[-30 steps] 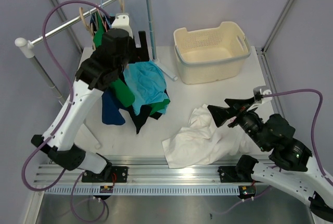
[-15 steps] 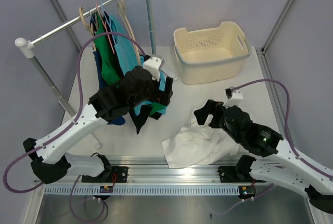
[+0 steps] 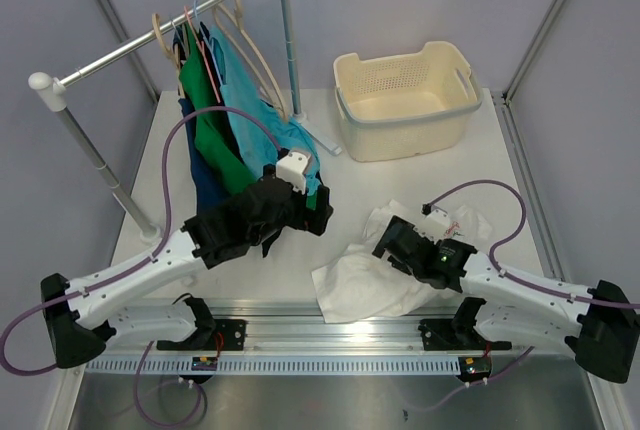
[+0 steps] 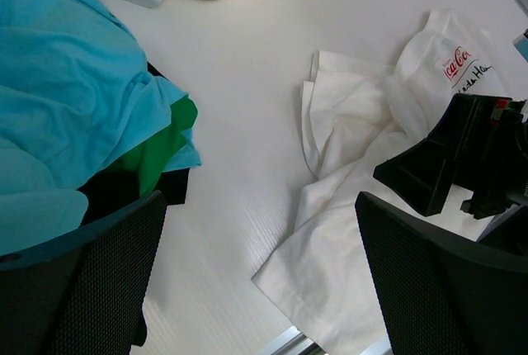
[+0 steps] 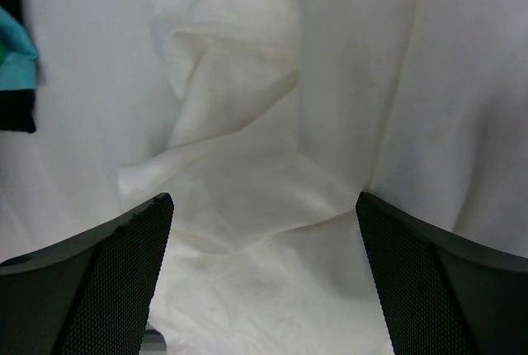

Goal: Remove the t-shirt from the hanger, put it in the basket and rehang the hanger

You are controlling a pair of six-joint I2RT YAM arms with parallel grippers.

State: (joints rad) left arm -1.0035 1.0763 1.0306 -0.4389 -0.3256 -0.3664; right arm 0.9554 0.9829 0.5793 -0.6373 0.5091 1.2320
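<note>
T-shirt is off the hanger and lies crumpled on the surface by the near edge, red print showing at its right end. The hanger is bare on the rail, next to the teal shirt.

Right gripper is low over the folds, jaws spread wide with nothing between them. Left gripper is likewise spread and empty, sitting between the hanging clothes and the heap, probably to keep clear of both.

Judgement: work on the T-shirt remains; the right arm is reaching down to it.
</note>
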